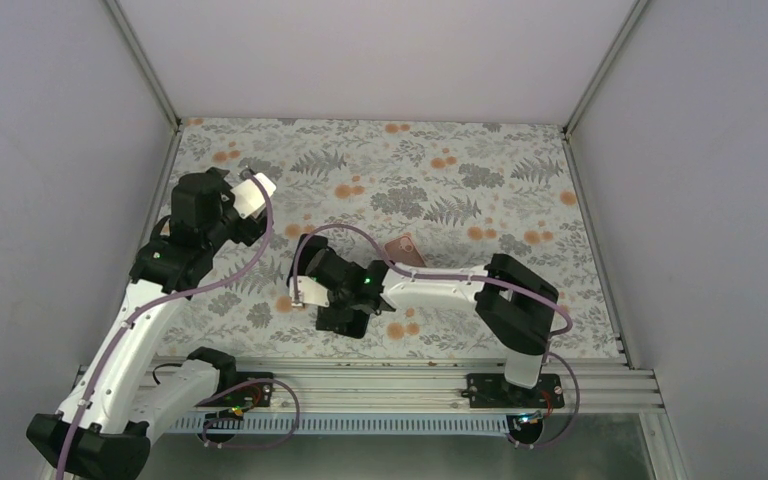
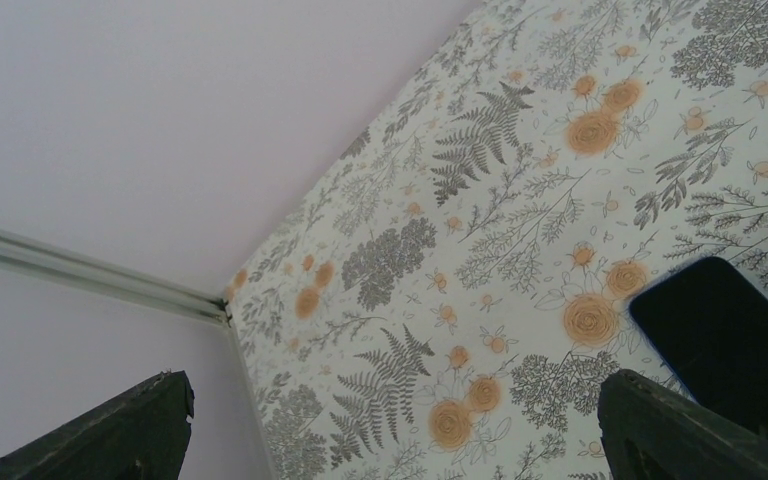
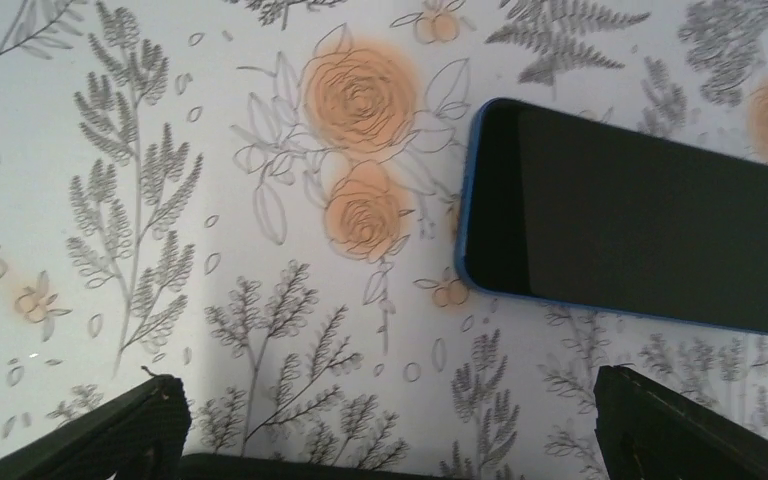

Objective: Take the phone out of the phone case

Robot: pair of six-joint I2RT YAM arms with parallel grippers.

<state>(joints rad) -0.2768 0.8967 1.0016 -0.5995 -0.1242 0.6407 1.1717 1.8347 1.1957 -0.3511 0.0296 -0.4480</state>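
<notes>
You have both claws spread wide and holding nothing. In the left wrist view the left gripper [image 2: 397, 385] shows its 2 dark fingers [image 2: 120, 430] at the bottom corners. Only the floral-printed table covering [image 2: 480, 250] lies between them. The right gripper [image 3: 390, 382] looks the same in its own view, with 2 dark fingers [image 3: 680, 430] far apart at the bottom edge and printed covering between them.

Your task thing, the slim rectangular phone with a black glass screen and a blue rim [image 3: 625, 215], lies flat and screen up on the table in the right wrist view. It sits ahead of the right gripper, toward the right of the frame and well apart from both fingers. Its long side is slightly tilted against the frame. One short end lies just beside an orange rose print. You cannot tell from this view whether the blue rim is the phone's own edge or a thin case.

From the top camera you see a flat pinkish-brown rectangular piece [image 1: 405, 250] lying on the table just beyond the right arm [image 1: 430, 288], which reaches left across the middle. It looks like a phone case, though it is too small to be sure. The left arm [image 1: 175, 255] stands bent over the left side, near the pale enclosure wall [image 1: 50, 200].

In the left wrist view a black flat slab with a rounded corner [image 2: 730, 340] lies on the table just beside the finger at the right of the frame. You cannot tell there whether it is the same phone.
</notes>
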